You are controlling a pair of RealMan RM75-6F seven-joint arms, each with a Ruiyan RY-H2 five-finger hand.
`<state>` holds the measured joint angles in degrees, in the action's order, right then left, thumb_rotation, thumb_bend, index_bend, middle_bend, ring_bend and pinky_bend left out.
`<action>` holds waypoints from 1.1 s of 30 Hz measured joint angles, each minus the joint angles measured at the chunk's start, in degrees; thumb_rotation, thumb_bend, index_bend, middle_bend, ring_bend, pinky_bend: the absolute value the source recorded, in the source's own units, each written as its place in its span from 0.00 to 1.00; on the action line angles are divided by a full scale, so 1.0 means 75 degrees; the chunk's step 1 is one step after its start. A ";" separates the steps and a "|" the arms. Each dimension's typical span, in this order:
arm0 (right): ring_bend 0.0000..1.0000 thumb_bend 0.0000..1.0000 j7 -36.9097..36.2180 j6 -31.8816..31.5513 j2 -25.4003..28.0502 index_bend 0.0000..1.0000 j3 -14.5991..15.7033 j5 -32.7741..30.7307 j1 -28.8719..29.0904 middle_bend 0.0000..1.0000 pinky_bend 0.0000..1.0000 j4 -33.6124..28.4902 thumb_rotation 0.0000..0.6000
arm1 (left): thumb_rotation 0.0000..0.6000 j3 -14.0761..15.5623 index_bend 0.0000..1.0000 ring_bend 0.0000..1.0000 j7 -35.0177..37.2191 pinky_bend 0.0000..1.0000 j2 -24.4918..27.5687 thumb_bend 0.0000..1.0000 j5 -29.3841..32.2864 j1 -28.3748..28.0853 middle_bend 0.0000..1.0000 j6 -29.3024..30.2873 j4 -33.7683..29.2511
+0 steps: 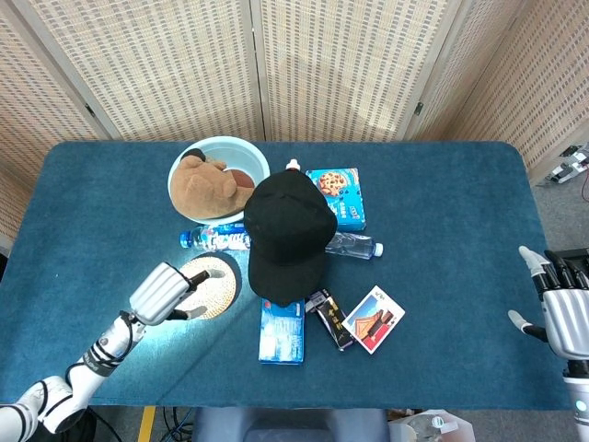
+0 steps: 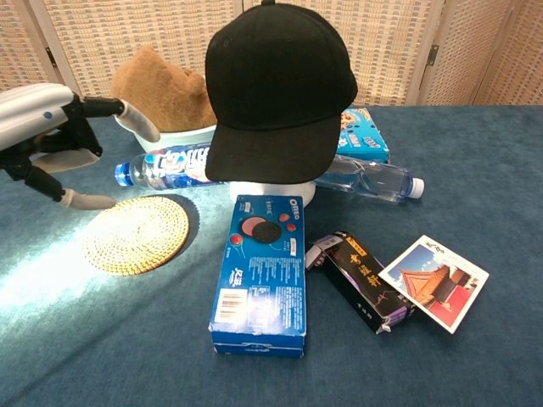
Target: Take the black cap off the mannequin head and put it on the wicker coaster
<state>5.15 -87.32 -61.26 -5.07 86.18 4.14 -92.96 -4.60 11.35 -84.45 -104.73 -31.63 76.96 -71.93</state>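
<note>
Blue desk (image 1: 442, 239) crowded: open, empty left hand (image 1: 164, 293) reaching for black cap (image 1: 287, 232) could knock bottle (image 2: 170, 165) or topple mannequin head (image 2: 271, 192)

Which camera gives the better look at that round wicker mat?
The chest view: the wicker coaster lies fully in sight, weave clear. In the head view, the left hand hangs over the coaster's left part.
</note>
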 measured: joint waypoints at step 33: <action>0.10 0.04 -0.0150 0.0119 0.0015 0.10 0.0020 -0.0200 -0.0065 0.19 0.18 0.0190 1.00 | 1.00 -0.0204 0.40 1.00 0.0417 1.00 -0.2510 0.13 0.0581 -0.1003 1.00 0.0612 0.2234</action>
<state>4.03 -86.42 -61.14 -4.92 84.68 3.66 -91.54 -6.13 14.47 -103.28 -100.37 -39.16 81.55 -55.18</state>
